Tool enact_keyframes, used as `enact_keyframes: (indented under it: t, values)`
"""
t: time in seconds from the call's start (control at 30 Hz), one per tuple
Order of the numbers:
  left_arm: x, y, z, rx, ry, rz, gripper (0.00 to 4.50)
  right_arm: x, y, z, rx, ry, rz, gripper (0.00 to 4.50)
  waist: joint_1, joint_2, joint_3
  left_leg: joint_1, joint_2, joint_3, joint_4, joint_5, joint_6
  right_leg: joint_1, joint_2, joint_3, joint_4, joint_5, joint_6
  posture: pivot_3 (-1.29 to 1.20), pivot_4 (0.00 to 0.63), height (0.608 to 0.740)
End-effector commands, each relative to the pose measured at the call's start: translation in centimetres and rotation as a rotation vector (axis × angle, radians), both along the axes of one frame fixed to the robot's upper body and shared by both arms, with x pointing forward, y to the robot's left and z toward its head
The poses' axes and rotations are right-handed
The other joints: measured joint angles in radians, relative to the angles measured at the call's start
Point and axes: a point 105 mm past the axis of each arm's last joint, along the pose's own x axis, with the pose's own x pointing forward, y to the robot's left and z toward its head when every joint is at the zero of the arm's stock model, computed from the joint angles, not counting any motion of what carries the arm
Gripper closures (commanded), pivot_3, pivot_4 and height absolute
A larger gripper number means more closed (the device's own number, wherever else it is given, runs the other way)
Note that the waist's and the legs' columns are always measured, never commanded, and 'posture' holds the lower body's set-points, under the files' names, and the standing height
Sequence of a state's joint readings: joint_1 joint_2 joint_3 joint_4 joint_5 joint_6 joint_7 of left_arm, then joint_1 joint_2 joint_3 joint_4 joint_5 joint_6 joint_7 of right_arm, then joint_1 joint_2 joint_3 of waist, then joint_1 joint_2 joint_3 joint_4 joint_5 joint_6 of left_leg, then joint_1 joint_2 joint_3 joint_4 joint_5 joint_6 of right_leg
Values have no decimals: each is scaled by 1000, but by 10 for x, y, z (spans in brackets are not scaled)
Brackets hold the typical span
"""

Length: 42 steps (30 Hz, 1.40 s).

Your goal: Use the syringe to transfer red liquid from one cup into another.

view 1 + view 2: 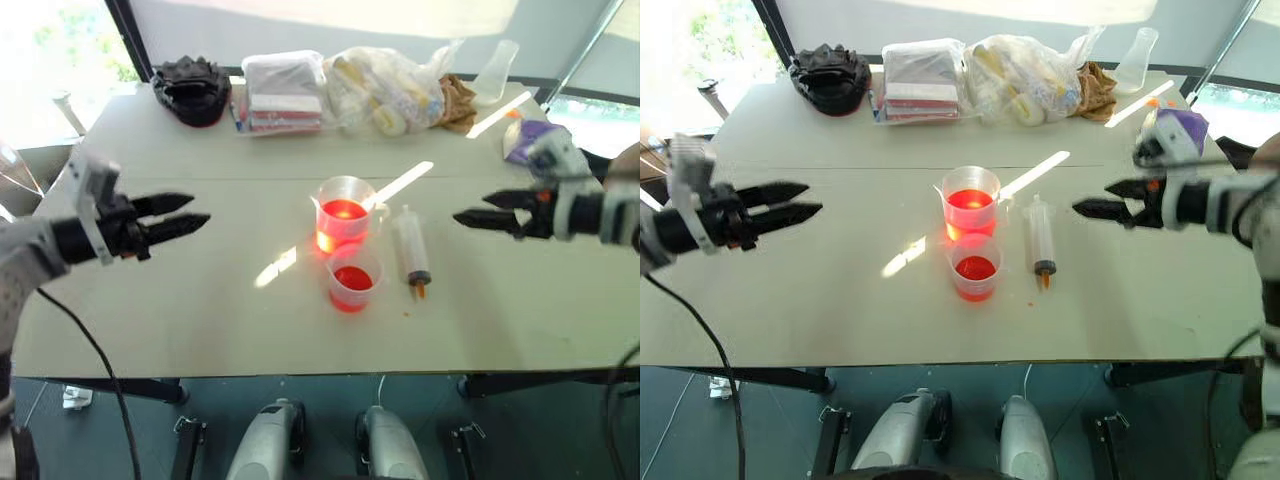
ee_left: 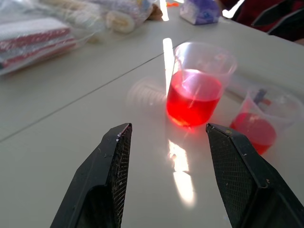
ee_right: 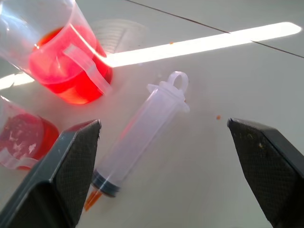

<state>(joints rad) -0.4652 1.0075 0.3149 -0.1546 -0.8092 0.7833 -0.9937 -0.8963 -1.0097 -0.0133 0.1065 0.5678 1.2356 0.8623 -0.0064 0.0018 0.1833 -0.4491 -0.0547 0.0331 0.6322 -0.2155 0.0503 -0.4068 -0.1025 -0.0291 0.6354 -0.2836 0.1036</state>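
Two clear cups are standing together at the middle of the white desk [image 1: 200, 330]. The taller beaker [image 1: 344, 211], with its side handle, is sitting farther from the robot, and the short cup [image 1: 353, 278] is sitting just in front of it, so close that I cannot tell whether they are touching. Red liquid [image 1: 343, 212] is filling the lower part of the beaker and glowing where sunlight is hitting it; the short cup is also holding a shallow layer of red. The syringe [image 1: 411, 249] is lying flat on the desk just to the right of the cups, its orange tip pointing toward the robot and its plunger ring pointing away, with the black seal sitting down near the tip.

The left hand [image 1: 190, 213] is hovering above the desk well to the left of the cups, its two black fingers spread apart and holding nothing. The right hand [image 1: 468, 217] is hovering to the right of the syringe, near it but not touching, with its fingers spread wide and empty.

Along the far edge of the desk, a black glove-like object [image 1: 192, 88], a bagged stack of packets [image 1: 282, 92], a plastic bag of supplies [image 1: 385, 88] and a clear flask [image 1: 496, 72] are lying in a row. A purple package [image 1: 530, 138] is sitting near the right edge.
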Motion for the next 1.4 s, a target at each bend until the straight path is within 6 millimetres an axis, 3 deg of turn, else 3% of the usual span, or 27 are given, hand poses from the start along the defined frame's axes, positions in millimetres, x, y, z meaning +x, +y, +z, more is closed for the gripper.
enact_keyframes:
  t: [0.03,0.13,0.23,0.3,0.43,0.73,1.07,1.27,1.3,1.4]
  values:
    - [-1,-6,12,83,-9,-119,1897,19,1,0,-36,95,-46,31,-7,0,0,0,0,0,-1,2,-4,0,0,0,-1,0,1,0,150,740]
    - [-2,-8,20,136,-13,-192,1897,29,20,-4,-32,227,-12,31,-11,0,0,-3,-1,2,-4,3,-1,2,0,0,-2,1,2,0,150,740]
    - [-2,-12,22,147,-23,-226,1897,36,31,-9,-23,334,-13,31,-15,0,0,-15,-1,3,0,4,-1,-11,1,-1,3,1,2,0,150,740]
    - [-3,-14,22,139,-31,-235,1897,40,38,-12,-8,390,-21,31,-14,0,0,-18,-1,6,3,4,0,-18,0,-1,14,1,3,0,150,740]
    - [-11,-24,16,108,-30,-245,1897,49,47,-21,-34,434,-15,31,-12,-1,0,-18,-1,7,5,5,0,-17,1,-2,15,1,3,0,150,740]
    - [-15,-29,3,82,-77,-121,1897,58,64,-61,-178,490,36,31,-11,-1,0,-17,0,6,17,4,0,-16,1,-1,27,2,3,0,150,740]
    - [-12,-24,-7,78,-121,-26,1897,60,63,-120,-283,545,-49,31,-15,-5,-3,-10,1,6,15,6,-5,-12,2,-1,30,2,3,0,150,740]
    - [-11,-20,-14,77,-123,-9,1897,69,56,-123,-251,486,-124,2785,-17,-8,-4,9,2,6,12,4,-7,2,2,-1,25,1,3,0,150,740]
    - [-11,-20,-15,75,-122,-6,1897,69,55,-122,-241,483,-139,2970,-17,-8,-5,9,2,5,12,4,-7,2,2,0,25,1,3,0,150,740]
    - [-9,-20,-18,73,-120,-5,1897,71,52,-118,-208,472,-164,2986,-17,-8,-5,9,2,5,12,4,-7,2,1,0,25,2,3,0,150,740]
